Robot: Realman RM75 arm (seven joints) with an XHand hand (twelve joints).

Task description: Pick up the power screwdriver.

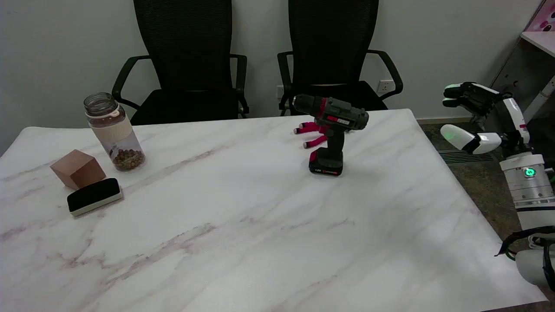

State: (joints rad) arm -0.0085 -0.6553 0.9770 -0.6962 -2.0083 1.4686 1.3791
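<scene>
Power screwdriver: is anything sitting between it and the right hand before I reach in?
Nothing visible. The right hand is off the table's right edge, and the marble table between it and the upright power screwdriver is bare. The pink tool lies just behind the screwdriver, on its far side.

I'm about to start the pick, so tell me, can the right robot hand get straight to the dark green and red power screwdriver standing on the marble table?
Probably yes. The right robot hand hangs open off the table's right edge, and only bare marble table lies between it and the upright dark green and red power screwdriver.
</scene>
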